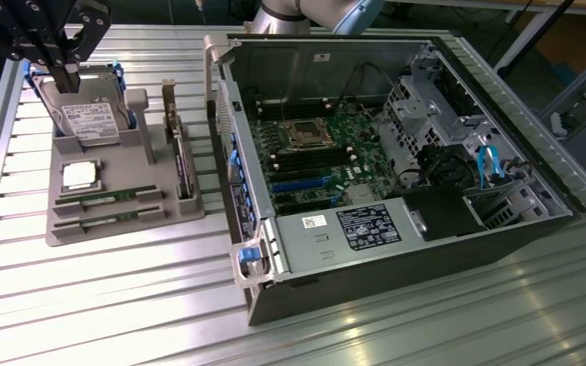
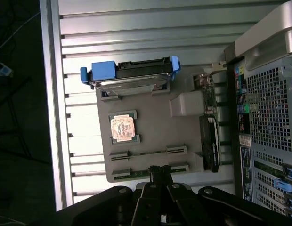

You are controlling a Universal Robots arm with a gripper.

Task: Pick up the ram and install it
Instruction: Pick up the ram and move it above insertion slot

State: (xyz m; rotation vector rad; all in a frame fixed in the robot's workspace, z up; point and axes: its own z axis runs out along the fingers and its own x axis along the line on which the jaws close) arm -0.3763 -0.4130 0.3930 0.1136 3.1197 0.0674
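Overhead, the gripper hangs above the tray with its fingers pressed together and nothing held between them. In the exterior view its tips overlap the top of the drive, which stands on edge in a blue caddy at one end of the tray. Next along the tray lies the CPU. Past it, both sticks stand on edge in their slots, parallel and just apart. The inner ram is just beside the CPU and the outer ram is at the tray's edge. A card stands on edge along the tray side nearest the case. The case lies open on the table, to the exterior view's right, with its motherboard exposed.
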